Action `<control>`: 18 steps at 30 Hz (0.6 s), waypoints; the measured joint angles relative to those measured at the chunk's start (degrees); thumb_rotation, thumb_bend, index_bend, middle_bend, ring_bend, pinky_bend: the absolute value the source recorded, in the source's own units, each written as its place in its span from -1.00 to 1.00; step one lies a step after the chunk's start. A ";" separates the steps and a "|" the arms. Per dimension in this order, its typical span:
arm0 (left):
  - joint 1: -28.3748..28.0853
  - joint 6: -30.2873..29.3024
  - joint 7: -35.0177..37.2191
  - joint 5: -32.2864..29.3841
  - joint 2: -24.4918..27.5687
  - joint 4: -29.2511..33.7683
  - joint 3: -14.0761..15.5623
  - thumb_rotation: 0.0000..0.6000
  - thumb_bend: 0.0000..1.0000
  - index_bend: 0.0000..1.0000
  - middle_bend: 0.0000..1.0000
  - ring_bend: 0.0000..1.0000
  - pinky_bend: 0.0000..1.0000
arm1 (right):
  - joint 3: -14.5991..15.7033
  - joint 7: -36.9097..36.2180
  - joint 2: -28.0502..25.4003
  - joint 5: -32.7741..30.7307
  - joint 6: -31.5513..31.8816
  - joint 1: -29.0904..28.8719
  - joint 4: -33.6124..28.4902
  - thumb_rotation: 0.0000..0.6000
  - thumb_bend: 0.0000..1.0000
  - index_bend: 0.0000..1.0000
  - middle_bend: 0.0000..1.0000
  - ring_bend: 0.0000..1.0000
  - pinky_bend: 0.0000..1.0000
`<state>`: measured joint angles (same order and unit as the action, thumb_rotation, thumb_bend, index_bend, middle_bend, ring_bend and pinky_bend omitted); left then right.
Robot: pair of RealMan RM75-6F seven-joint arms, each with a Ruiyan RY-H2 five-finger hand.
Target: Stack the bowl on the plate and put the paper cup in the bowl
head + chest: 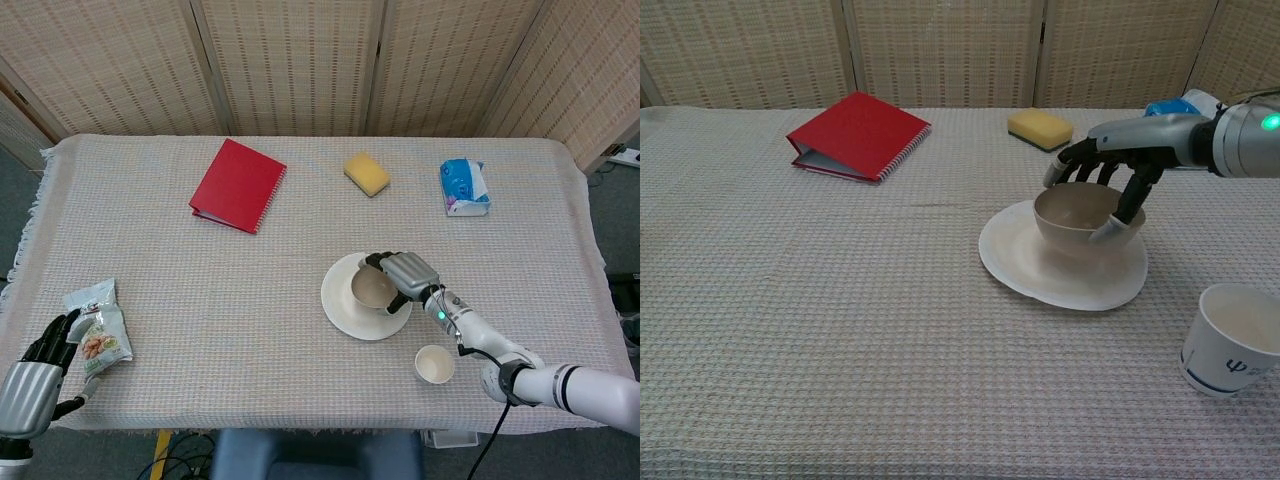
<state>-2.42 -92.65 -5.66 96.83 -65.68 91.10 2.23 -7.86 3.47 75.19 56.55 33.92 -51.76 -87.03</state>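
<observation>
The right hand (1110, 165) reaches in from the right and grips one beige bowl (1076, 215) from above, its dark fingers (1130, 200) hooked over the far rim and down the bowl's right side. The bowl sits over the middle of the single white plate (1040, 275); in the chest view its base is at the plate's surface, but whether it rests fully or hangs just clear cannot be told. In the head view the hand (405, 272) covers the bowl's right rim, so only the left part of the bowl (370, 289) shows against the plate (340, 305).

One paper cup (1232, 338) stands upright on the table (840, 330) near the plate's front right, apart from it; the chest view cuts off its right edge, and the dark mark on its side looks like a Ψ. The head view shows it whole (434, 364).

The left hand (30, 385) shows only in the head view, at the lower left corner, partly cut off by the frame. Its fingers lie beside one snack packet (97, 333); whether they touch it, or are spread or curled, I cannot tell.

Further back lie one red binder (238, 185), one yellow sponge (367, 174) and one blue tissue pack (465, 186); in the chest view the right arm hides most of that pack.
</observation>
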 measured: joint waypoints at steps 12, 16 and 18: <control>0.69 -1.27 2.58 0.33 1.05 -0.58 -0.19 1.00 -0.45 -1.00 -0.91 -1.00 -0.43 | 1.19 2.45 3.30 -4.64 -1.86 -2.86 2.40 1.00 -0.87 -1.00 -1.00 -1.00 -1.00; 0.61 -0.90 2.34 0.15 0.91 -0.63 -0.32 1.00 -0.45 -1.00 -0.91 -1.00 -0.43 | 0.94 2.16 1.31 -4.65 -1.62 -2.86 0.43 1.00 -0.90 -1.00 -1.00 -1.00 -1.00; 0.50 -0.56 2.03 0.14 0.77 -0.63 -0.33 1.00 -0.45 -1.00 -0.91 -1.00 -0.43 | 0.79 1.89 -0.24 -4.49 -1.28 -2.64 -1.15 1.00 -0.90 -1.00 -1.00 -1.00 -1.00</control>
<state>-1.92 -93.21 -3.63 96.97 -64.92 90.47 1.89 -7.07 5.36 74.95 52.06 32.64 -54.40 -88.19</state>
